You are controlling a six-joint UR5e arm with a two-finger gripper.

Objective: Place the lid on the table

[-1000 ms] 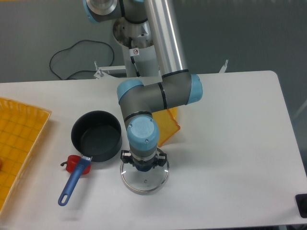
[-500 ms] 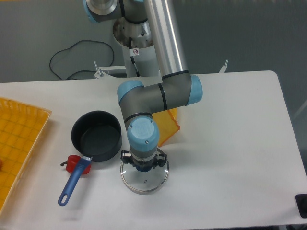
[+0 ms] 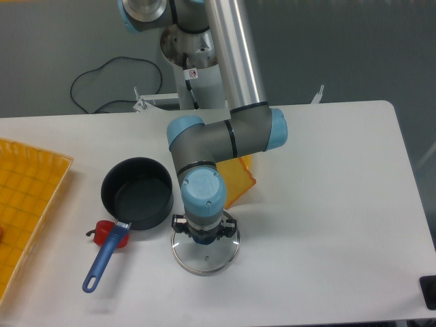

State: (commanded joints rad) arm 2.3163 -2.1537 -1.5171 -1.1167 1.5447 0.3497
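Observation:
The round glass lid [image 3: 204, 260] with a silver rim is on the white table [image 3: 320, 204], or just above it, right of the pot's handle. My gripper [image 3: 204, 236] points straight down over the lid's centre. The blue wrist joint hides the fingers and the lid's blue knob, so I cannot tell whether the jaws hold the knob. The dark pot [image 3: 137, 192] stands open, without a lid, to the upper left of the lid.
The pot's blue handle [image 3: 104, 257] points to the front left, over a small red object [image 3: 102, 232]. A yellow grid tray [image 3: 24, 211] lies at the left edge. A yellow-orange piece [image 3: 238, 178] lies behind the arm. A black cable [image 3: 102, 82] runs at the back.

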